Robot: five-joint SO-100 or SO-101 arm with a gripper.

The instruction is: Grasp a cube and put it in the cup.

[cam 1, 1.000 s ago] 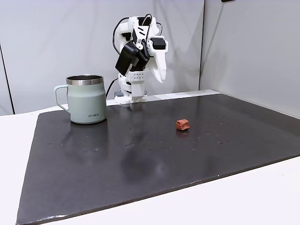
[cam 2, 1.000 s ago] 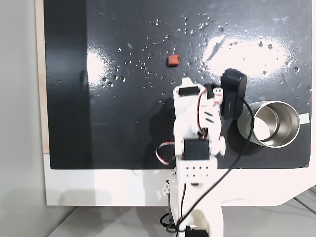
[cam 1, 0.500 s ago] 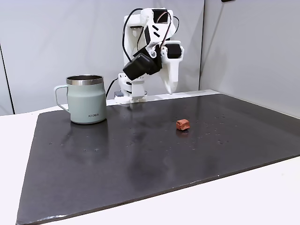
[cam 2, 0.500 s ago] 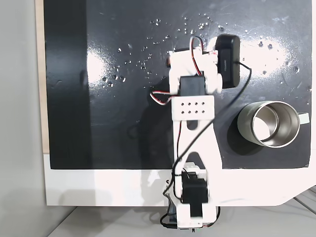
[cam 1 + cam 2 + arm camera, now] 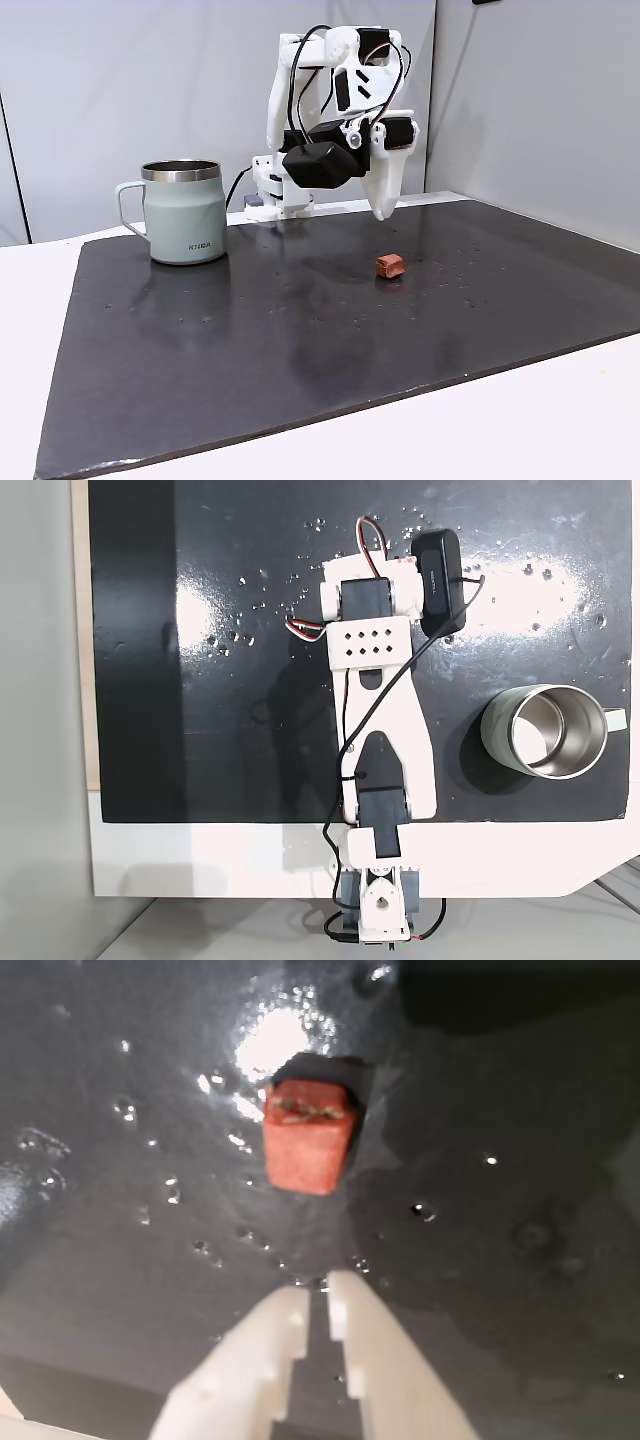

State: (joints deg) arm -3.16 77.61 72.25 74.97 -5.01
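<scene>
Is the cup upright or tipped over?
Upright: the cup stands on its base on the dark mat, steel rim up, open mouth facing the overhead camera.

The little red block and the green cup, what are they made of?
The cube looks like a matte, crumbly material, maybe clay or brick: its top is rough and its edges are uneven. I can't be sure. The cup looks like metal with a smooth pale green coating: its rim is bare shiny steel, and from above its inside gleams silver.
</scene>
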